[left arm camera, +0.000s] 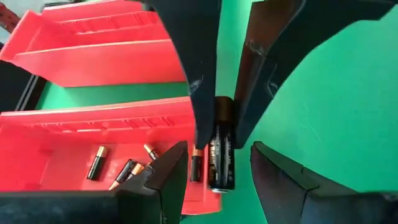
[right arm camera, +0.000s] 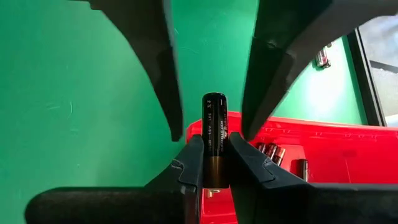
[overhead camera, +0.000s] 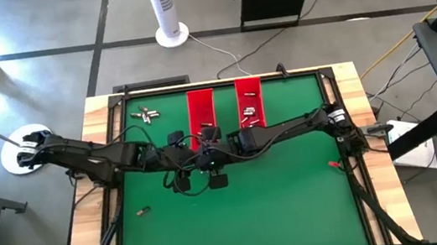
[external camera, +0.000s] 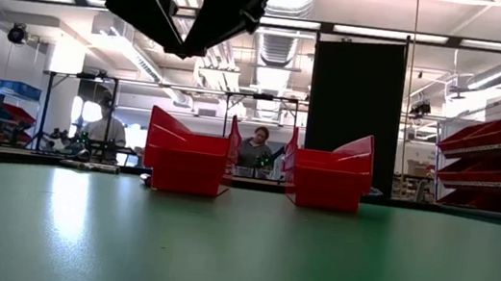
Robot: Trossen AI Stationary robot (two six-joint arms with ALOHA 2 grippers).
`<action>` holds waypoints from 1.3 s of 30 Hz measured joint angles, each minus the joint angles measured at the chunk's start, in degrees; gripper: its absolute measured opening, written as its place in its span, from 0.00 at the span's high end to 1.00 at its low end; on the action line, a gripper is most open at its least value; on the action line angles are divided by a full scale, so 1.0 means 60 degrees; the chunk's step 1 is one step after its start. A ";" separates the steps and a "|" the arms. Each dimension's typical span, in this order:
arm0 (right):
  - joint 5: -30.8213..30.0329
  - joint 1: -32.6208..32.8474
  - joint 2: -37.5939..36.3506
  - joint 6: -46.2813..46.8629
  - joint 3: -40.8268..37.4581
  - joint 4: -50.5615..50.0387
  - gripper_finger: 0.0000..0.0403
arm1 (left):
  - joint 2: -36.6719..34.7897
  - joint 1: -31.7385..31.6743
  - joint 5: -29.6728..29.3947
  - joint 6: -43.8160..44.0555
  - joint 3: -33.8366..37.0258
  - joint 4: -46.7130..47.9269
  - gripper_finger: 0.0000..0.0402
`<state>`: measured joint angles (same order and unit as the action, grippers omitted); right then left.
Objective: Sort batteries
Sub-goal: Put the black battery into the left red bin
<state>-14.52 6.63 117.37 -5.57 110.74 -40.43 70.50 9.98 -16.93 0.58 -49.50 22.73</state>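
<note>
One dark battery with a copper end (right arm camera: 214, 124) is held in the air at the table's middle, just off the near end of the left red tray (overhead camera: 201, 112). My right gripper (right arm camera: 215, 138) is shut on it. My left gripper (left arm camera: 219, 149) is open, a finger on either side of the battery's black end (left arm camera: 222, 174) without touching it. The two grippers meet tip to tip (overhead camera: 207, 153), high above the table (external camera: 181, 5). Several dark batteries (left arm camera: 124, 171) lie on the left tray's floor. Pale ones (overhead camera: 249, 115) lie in the right tray (overhead camera: 250, 101). My right gripper pinches the battery's copper end (right arm camera: 214, 171) between its two fingers (right arm camera: 194, 162). The battery lies along the fingers, and its black end (right arm camera: 214, 102) sticks out past their ends toward my left gripper. The battery is lifted clear of the table.
Loose batteries (overhead camera: 145, 113) lie on the green mat left of the trays, and one (overhead camera: 141, 210) lies near the near left corner. A small red thing (overhead camera: 336, 164) sits by the right edge. The mat's near half (overhead camera: 249, 228) is otherwise bare. People sit in the room beyond (external camera: 257, 149).
</note>
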 joint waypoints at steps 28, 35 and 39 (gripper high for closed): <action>-0.0071 -0.0023 -0.0008 0.0252 -0.0066 0.0001 0.90 | 0.0438 -0.0005 -0.0692 0.0167 -0.0069 0.0049 0.77; -0.0084 -0.0062 -0.0008 0.0395 -0.0062 0.0009 0.90 | 0.0419 0.0006 -0.0811 0.0008 -0.0230 0.0295 0.68; -0.0073 -0.0124 -0.0036 0.0395 -0.0055 0.0005 0.90 | 0.0419 0.0010 -0.0758 -0.0038 -0.0479 0.0510 0.68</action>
<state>-14.96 5.89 117.15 -3.20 110.41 -40.40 73.01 10.04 -21.47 0.36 -52.37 25.79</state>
